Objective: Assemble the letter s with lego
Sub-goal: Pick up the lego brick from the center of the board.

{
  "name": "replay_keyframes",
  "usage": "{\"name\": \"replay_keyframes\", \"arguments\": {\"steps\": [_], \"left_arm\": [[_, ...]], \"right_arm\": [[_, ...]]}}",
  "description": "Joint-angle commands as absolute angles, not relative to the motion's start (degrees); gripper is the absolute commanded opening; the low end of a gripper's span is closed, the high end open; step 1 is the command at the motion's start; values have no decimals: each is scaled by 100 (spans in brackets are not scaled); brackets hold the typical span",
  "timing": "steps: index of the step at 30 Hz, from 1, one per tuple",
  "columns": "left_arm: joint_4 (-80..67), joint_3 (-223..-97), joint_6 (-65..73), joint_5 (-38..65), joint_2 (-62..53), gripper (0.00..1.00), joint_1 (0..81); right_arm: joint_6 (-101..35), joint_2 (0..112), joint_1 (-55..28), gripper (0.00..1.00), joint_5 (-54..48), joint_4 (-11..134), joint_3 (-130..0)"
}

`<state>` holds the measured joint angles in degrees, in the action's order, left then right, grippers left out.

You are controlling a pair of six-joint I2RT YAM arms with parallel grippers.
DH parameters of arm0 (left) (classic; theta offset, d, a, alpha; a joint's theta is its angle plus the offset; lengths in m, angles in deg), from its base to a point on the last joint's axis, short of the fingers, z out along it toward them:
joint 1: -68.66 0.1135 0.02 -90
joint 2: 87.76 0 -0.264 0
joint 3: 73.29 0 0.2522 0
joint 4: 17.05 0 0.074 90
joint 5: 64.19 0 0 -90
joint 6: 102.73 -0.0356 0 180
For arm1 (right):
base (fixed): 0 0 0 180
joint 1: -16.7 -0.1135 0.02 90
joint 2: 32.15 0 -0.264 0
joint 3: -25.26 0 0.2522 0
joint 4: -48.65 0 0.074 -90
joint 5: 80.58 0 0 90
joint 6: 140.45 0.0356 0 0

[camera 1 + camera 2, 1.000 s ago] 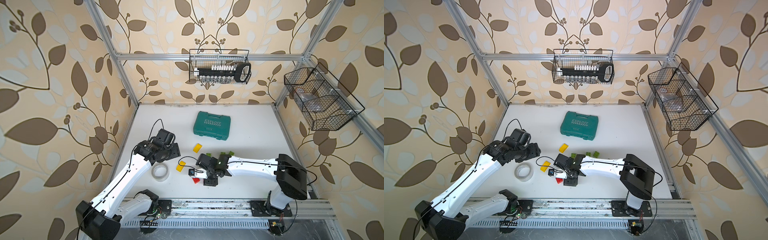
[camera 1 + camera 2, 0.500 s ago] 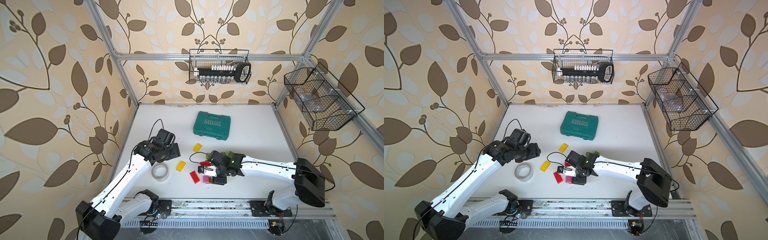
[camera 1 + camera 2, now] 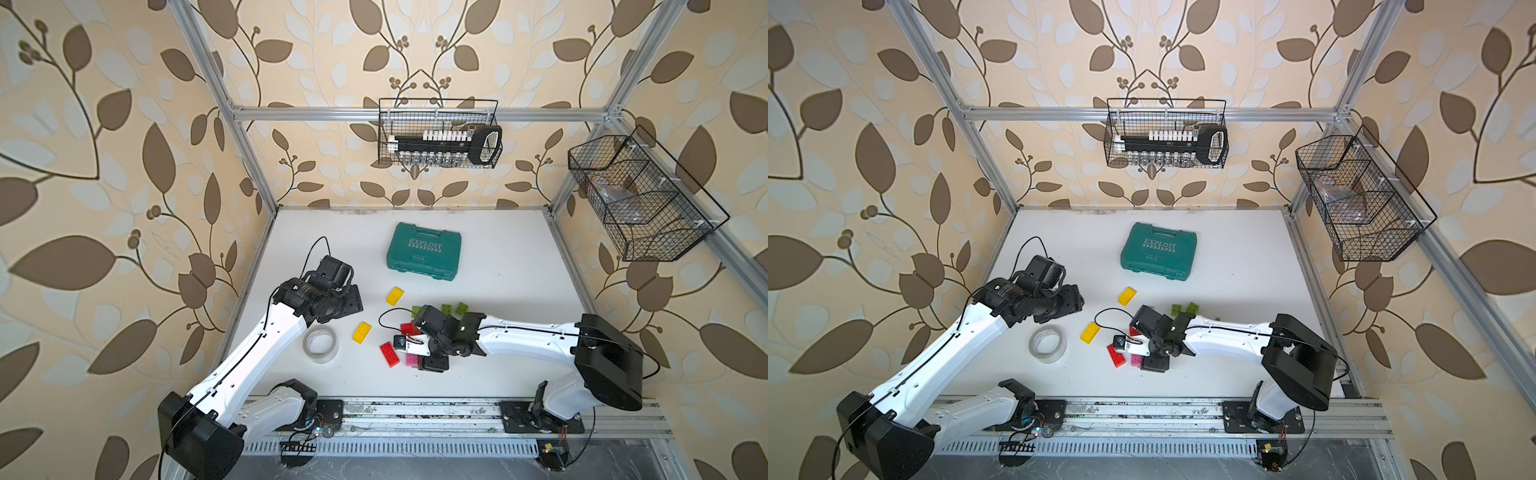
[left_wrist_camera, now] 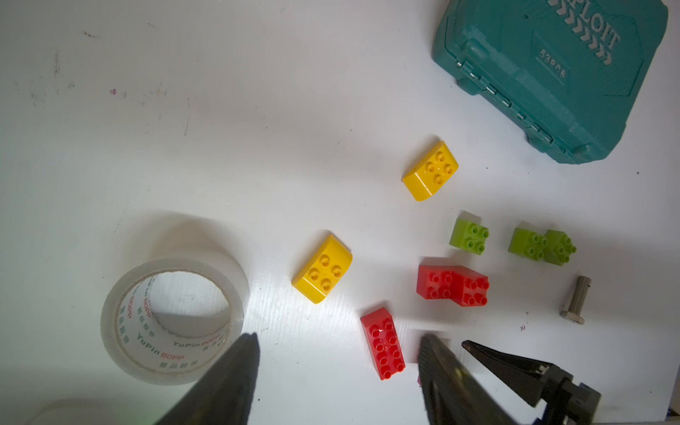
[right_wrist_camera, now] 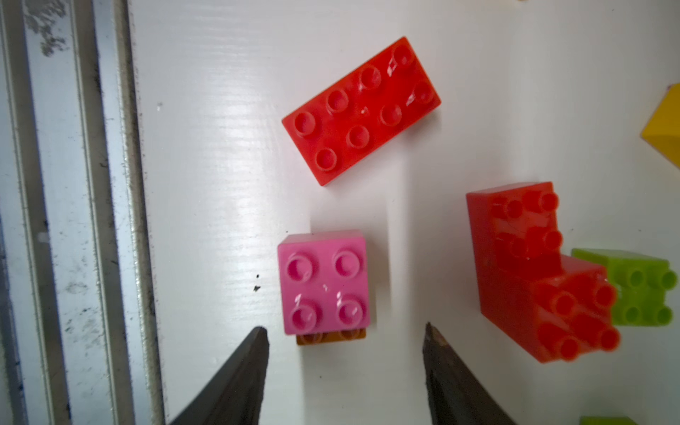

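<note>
Right gripper (image 5: pixel 344 328): right at the front of the table (image 3: pixel 498 257), by the rail (image 5: pixel 73 220), jaws apart and gripping nothing.
Pink brick (image 5: pixel 323 281): just ahead of those open tips, studs up, untouched. A brown brick (image 5: pixel 331 336) peeks out at its edge nearest the jaws, and whether it's under or beside I cannot tell.
Long red brick (image 5: pixel 360 110): lying flat near the pink one, clear of it.
Tape roll (image 4: pixel 173 320): off to the left-arm side, on its own.
Red square bricks (image 4: pixel 452 285): 2 of them, touching, making a stepped corner.
Yellow bricks (image 4: pixel 323 270): 2, studs up, well apart from each other.
Green bricks (image 4: pixel 469 237): 3 beyond the reds; 2 sit close together, 1 sits alone.
Bolt (image 4: pixel 574 300): lying near the close-set greens.
Left gripper (image 4: pixel 338 338): up above the table near the left wall, jaws wide, empty.
Teal case (image 3: pixel 424 251): shut, farther back.
Wire baskets (image 3: pixel 438 133): on the walls, farthest off.
</note>
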<state>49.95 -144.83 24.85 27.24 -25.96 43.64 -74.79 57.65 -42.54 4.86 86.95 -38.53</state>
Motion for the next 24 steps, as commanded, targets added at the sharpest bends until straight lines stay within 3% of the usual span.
{"name": "replay_keyframes", "arguments": {"steps": [1, 24], "left_arm": [[4910, -14637, 2357, 2630, -2588, 71, 4440], [4929, -14637, 2310, 2631, -2606, 71, 4493]], "right_arm": [[-7559, 5932, -4289, 62, 301, 8610, -3925], [-7560, 6315, -4432, 45, 274, 8596, -4160]]}}
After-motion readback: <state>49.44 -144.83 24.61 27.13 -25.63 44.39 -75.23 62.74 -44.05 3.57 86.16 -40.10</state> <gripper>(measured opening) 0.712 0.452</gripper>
